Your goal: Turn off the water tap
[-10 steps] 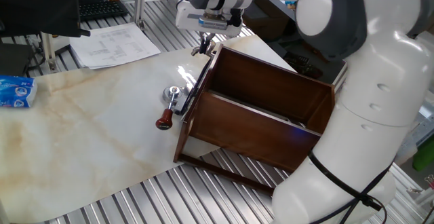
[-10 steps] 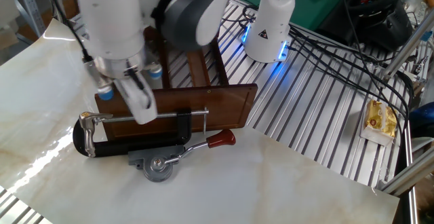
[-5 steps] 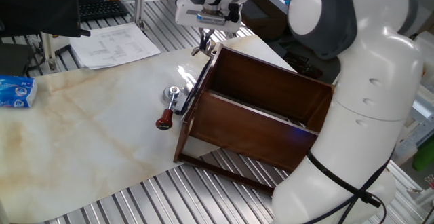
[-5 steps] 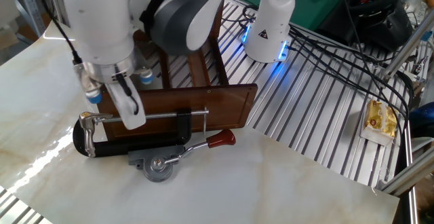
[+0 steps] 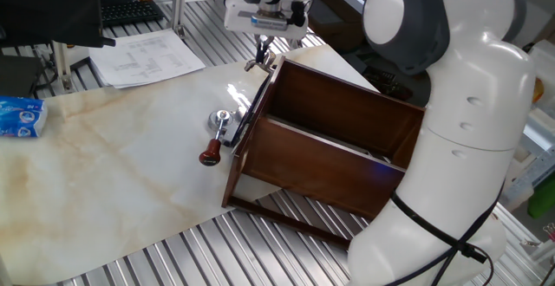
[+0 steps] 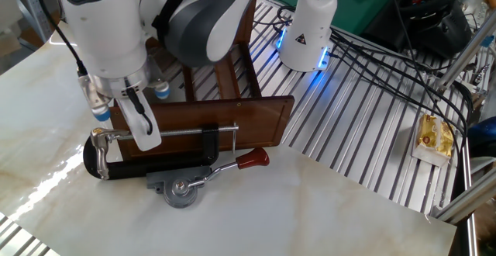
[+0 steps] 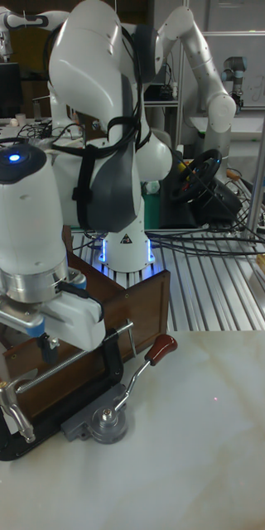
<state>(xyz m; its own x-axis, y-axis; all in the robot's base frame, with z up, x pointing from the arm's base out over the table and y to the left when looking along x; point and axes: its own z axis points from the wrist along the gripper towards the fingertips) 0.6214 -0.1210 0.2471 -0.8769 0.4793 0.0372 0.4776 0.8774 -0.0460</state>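
The water tap (image 6: 99, 137) is a tiny silver piece with a curved lever, held at the left end of a black C-clamp (image 6: 147, 167) against the dark wooden box (image 5: 338, 139). It also shows at the box's far corner (image 5: 257, 62) and at the lower left (image 7: 12, 407). My gripper (image 6: 147, 136) hangs over the clamp's bar, its fingertips a short way right of the tap and apart from it. In one fixed view the gripper (image 5: 263, 50) sits just above the tap. The fingers overlap, so the gap between them is hidden.
A chrome fitting with a dark red round knob (image 6: 253, 159) lies on the marble sheet in front of the clamp. Papers (image 5: 143, 56) and a blue packet (image 5: 19, 117) sit at the far left. Cables and a yellow packet (image 6: 434, 140) lie on the slatted table.
My gripper has slid left along the clamp's bar, toward the tap end. The tap, clamp and red-knobbed fitting have not moved.
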